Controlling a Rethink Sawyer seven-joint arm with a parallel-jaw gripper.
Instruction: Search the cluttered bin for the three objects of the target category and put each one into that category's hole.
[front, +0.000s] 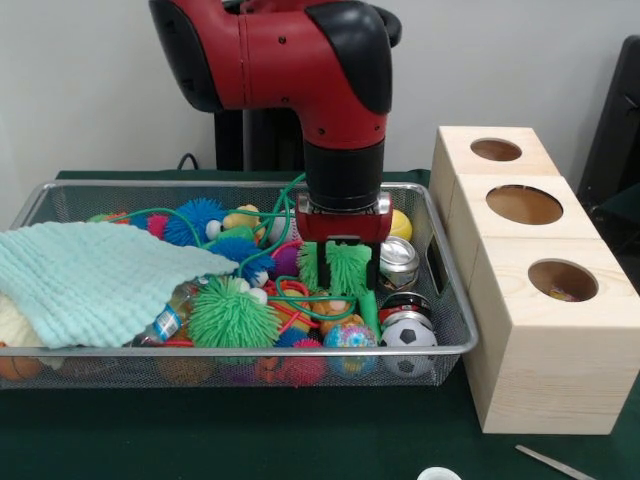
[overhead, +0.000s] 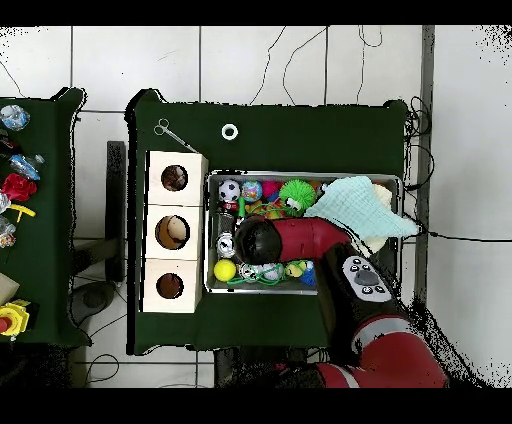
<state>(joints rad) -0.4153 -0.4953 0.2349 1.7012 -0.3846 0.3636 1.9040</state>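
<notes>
My gripper (front: 345, 268) hangs over the right middle of the wire mesh bin (front: 452, 300) and is open around a small green spiky ball (front: 349, 266). A green cord (front: 371, 312) trails from it down into the clutter. Below lie a larger green spiky ball (front: 232, 315), a blue spiky ball (front: 195, 220), a soccer ball (front: 408, 335), a yellow ball (front: 401, 224) and a metal can (front: 398, 262). In the overhead view the arm (overhead: 300, 240) covers the gripper. The wooden box (front: 540, 330) with three round holes (front: 563, 279) stands right of the bin.
A pale green towel (front: 90, 280) covers the bin's left half. In the overhead view the box (overhead: 150, 232) lies left of the bin (overhead: 211, 235). Metal tweezers (front: 550, 462) and a white ring (front: 438, 474) lie on the green table in front.
</notes>
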